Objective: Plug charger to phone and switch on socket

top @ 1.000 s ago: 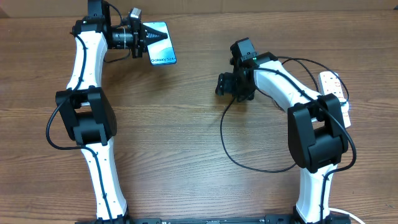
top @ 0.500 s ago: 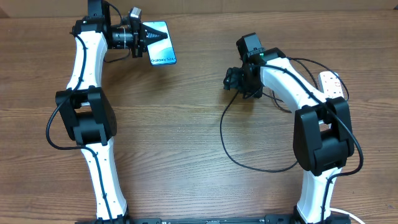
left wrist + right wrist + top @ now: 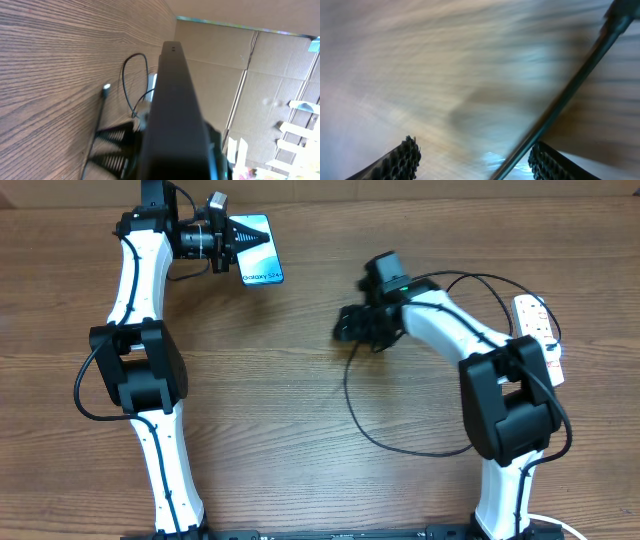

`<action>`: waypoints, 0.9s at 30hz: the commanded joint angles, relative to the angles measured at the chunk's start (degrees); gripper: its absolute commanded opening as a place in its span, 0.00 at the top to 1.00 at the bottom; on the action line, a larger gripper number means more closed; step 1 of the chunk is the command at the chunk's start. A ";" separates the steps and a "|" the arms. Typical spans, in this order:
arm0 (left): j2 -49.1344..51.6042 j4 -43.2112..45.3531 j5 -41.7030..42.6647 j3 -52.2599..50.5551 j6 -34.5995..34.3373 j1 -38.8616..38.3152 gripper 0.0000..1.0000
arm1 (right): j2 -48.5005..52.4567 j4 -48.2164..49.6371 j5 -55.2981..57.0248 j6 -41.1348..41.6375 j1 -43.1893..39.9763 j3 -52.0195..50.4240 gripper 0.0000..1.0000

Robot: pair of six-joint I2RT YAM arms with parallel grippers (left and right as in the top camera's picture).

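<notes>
Left gripper (image 3: 243,238) clamps phone (image 3: 262,262) near table (image 3: 330,225) edge.

The right jaws swung left, the charger (image 3: 347,390) loop shifting along

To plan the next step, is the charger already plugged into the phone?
No, the charger ends by the right gripper, apart from the phone.

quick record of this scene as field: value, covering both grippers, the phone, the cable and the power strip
left gripper: shut on the phone, far left
phone: screen up, no cable in it
right gripper: open, low over the charger cable
charger cable: loose loop on the wood, not gripped
socket: far right, no gripper on it
</notes>
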 commanded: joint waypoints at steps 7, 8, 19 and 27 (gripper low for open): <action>-1.44 0.22 2.21 0.92 1.29 0.00 0.96 | -0.98 -9.07 -3.91 -16.17 7.76 3.93 0.33; -1.44 0.24 2.19 0.92 1.29 0.00 0.96 | -1.01 -9.92 -2.51 -14.21 7.76 5.01 0.34; -1.44 0.22 2.40 0.92 1.27 0.07 0.96 | -0.98 -6.38 18.73 7.39 5.25 9.66 0.40; -1.44 0.22 2.84 0.92 0.98 1.18 0.96 | -0.96 -4.42 28.09 10.40 7.82 9.14 0.57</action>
